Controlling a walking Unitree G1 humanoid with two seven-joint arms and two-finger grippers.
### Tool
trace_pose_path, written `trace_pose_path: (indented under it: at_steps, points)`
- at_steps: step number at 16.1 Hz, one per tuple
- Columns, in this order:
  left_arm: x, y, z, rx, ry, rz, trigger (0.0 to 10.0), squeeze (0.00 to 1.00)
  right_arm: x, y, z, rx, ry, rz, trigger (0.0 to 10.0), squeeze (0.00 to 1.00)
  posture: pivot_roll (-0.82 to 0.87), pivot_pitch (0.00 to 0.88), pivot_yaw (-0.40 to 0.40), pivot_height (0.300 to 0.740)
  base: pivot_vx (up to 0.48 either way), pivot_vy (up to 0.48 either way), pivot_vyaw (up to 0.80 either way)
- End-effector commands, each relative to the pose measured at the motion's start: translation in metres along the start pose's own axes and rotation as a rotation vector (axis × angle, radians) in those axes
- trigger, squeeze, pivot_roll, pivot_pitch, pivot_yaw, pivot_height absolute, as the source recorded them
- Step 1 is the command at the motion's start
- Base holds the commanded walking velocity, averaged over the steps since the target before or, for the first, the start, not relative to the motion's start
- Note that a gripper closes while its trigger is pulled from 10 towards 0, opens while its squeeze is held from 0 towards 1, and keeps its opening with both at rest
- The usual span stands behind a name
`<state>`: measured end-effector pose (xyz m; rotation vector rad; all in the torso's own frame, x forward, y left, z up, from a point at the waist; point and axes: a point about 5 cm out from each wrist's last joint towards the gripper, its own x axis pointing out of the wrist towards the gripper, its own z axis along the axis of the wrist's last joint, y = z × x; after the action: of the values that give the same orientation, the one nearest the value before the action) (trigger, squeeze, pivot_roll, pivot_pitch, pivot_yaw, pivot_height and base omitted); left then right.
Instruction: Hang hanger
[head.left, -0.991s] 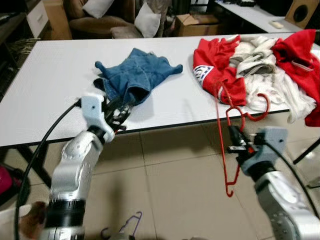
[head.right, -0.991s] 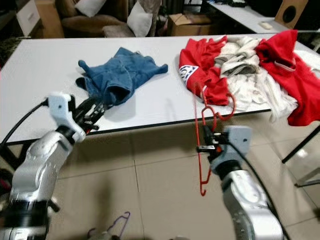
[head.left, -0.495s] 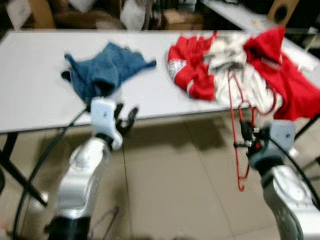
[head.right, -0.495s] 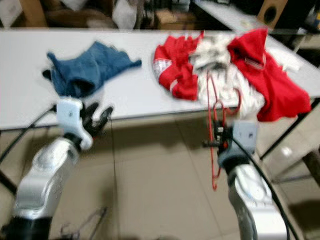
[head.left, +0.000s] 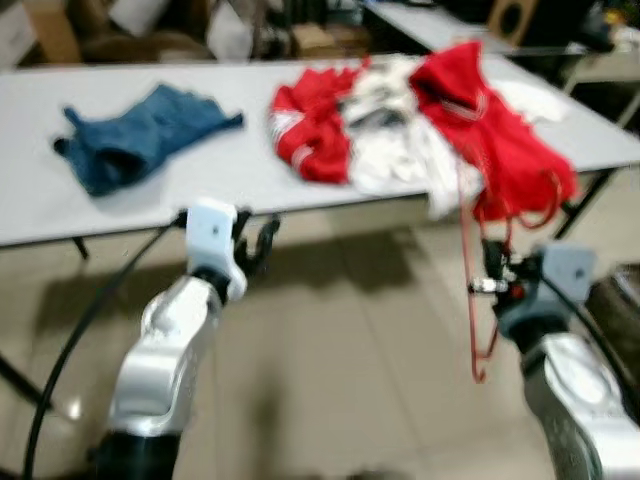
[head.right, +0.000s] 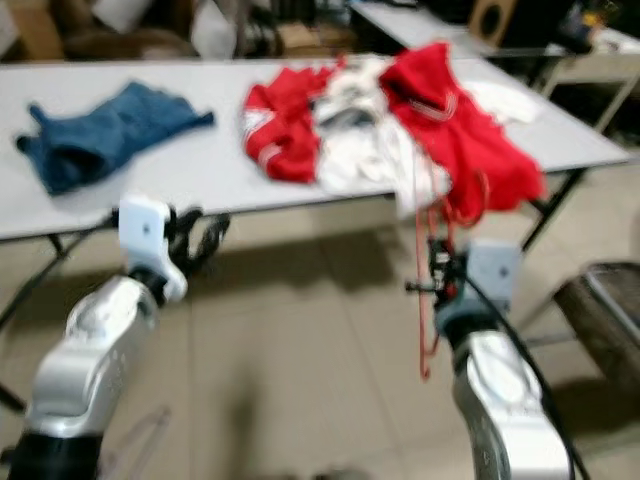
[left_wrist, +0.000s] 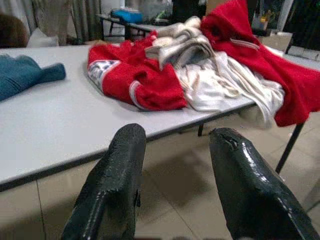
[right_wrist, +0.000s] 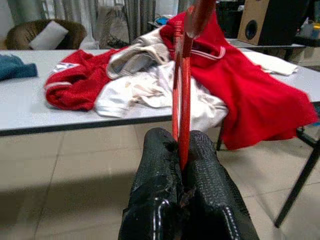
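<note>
In the left eye view, a long white desk (head.left: 200, 190) stands ahead over a tiled floor (head.left: 350, 340). A blue cloth (head.left: 135, 135) lies on its left part. A heap of red and white clothes (head.left: 420, 125) lies on its right part and hangs a little over the front edge. The right tool (head.left: 488, 287) is in front of the desk, low and to the right, and its two fingers are pinched tight on a red hanger (head.left: 470, 250). The hanger stands up and down, with its top in front of the red clothes and its bottom end below the tool. The left tool (head.left: 255, 245) is held up near the desk's front edge, and its fingers are spread apart with nothing in them. The picture is a bit blurry

In the left wrist view, the two black fingers (left_wrist: 112, 187) stand wide apart, and the desk edge and the clothes heap lie past them

In the right wrist view, the black fingers (right_wrist: 155, 195) press together on the thin red hanger (right_wrist: 181, 85), which rises straight up in front of the clothes. A brown speaker box (right_wrist: 256, 22) sits far behind
</note>
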<state>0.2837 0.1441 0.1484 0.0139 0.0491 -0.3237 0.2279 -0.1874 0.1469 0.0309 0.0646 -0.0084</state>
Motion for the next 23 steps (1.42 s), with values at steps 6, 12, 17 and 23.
trace_pose_path:
  at_steps: [6,12,17,23]
  points:
    - [0.002,-0.002,0.003,0.031,-0.016,0.011,10.0,0.0,0.012,0.006,-0.004,-0.01,0.02,0.023,10.0,0.0,-0.17,0.005,-0.039,0.74,0.0,-0.058,0.0]
    - [0.004,-0.002,0.002,0.051,-0.007,0.004,10.0,0.0,0.015,0.007,-0.009,0.008,0.025,0.018,10.0,0.0,-0.16,0.005,-0.022,0.74,0.0,0.0,0.0]
    - [0.006,-0.002,0.0,0.04,-0.002,-0.003,10.0,0.0,0.011,0.013,-0.016,-0.009,0.06,0.074,10.0,0.0,-0.17,0.009,-0.011,0.74,0.0,0.0,0.0]
    - [0.006,-0.002,0.002,0.054,-0.01,0.01,10.0,0.0,0.014,0.016,-0.011,-0.02,0.024,0.134,3.7,0.0,-0.17,0.019,-0.034,0.74,0.0,0.0,0.0]
